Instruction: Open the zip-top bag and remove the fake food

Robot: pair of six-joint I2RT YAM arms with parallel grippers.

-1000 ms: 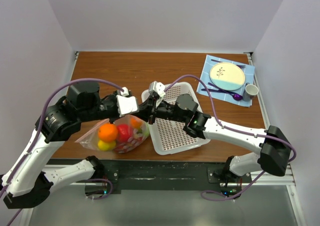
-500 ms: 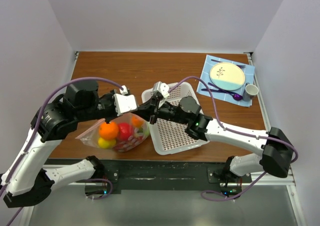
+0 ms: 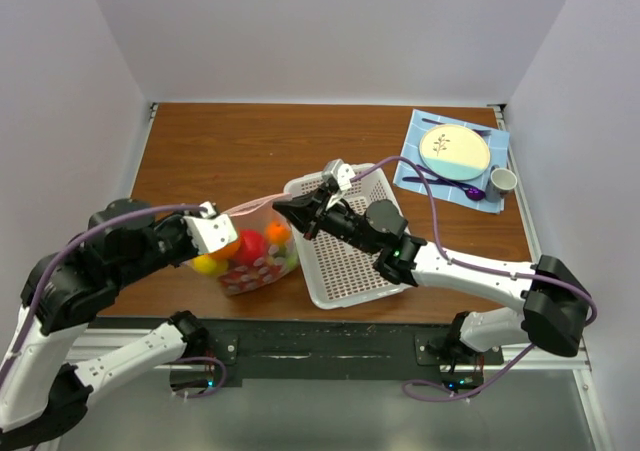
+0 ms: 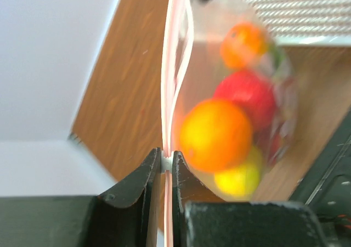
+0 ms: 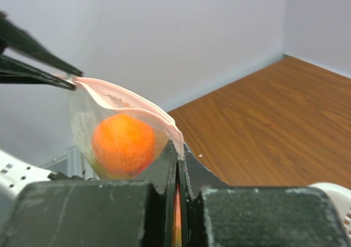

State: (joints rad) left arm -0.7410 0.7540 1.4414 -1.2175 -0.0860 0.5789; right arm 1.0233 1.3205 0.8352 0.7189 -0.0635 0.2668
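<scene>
**Position of the bag.** The bag is held up between the two claws, just left of the basket and over the near part of the table. Whether its underside rests on the table cannot be told. The pink strip is uppermost and is stretched from one claw to the other.

**Left claw.** The left claw is closed almost fully. The left end of the strip is pinched flat between its black fingers. Beyond the grip, a narrow gap is seen between the two halves of the strip.

**Right claw.** The right claw is fully closed. The right end of the bag's top edge is clamped between its jaws, close to the basket's far-left corner.

**Contents.** The fruit is contained in the bag and hangs below the strip. A large orange is seen nearest the left claw, with a yellow-green piece touching it. A red piece lies next to these, and a small orange lies nearest the basket. Further pieces at the bottom of the bag are too blurred to be identified.

**Other items.** A plate is set on a blue cloth at the far right of the table, with a cup beside it. These are well apart from the bag.
</scene>
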